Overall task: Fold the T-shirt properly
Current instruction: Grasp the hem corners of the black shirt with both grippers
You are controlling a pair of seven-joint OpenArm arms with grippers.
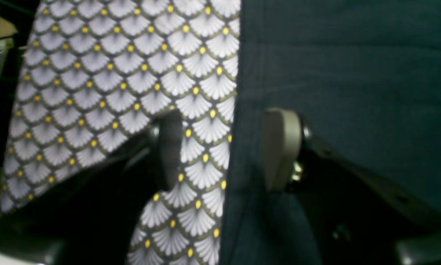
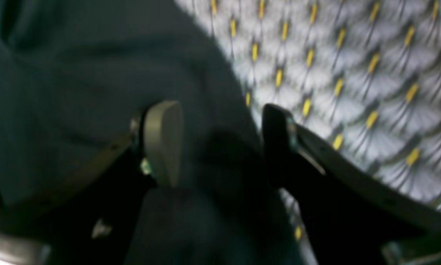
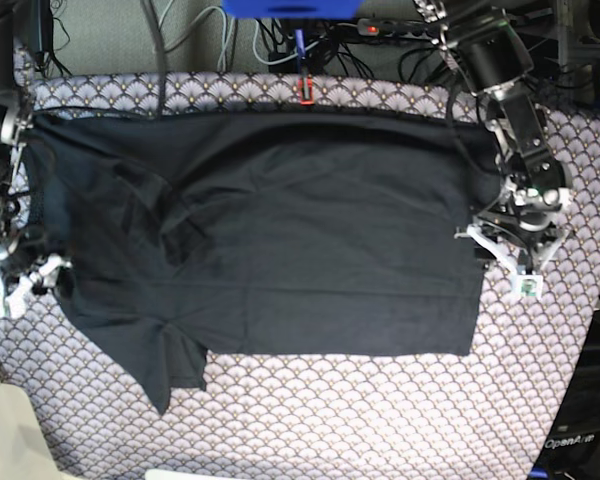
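While both the left gripper (image 1: 220,149) and right gripper (image 2: 220,143) gape empty astride T-shirt (image 3: 280,250) edges, we have yet to close on any layers.

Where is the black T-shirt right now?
The T-shirt lies spread across the middle of the patterned cloth in the base view, between both open grippers at its two ends.

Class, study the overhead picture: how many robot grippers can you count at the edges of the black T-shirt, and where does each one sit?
2. The left gripper sits at the T-shirt's right edge in the base view; the right gripper sits at its left edge. Both have their fingers apart, straddling the fabric edge.
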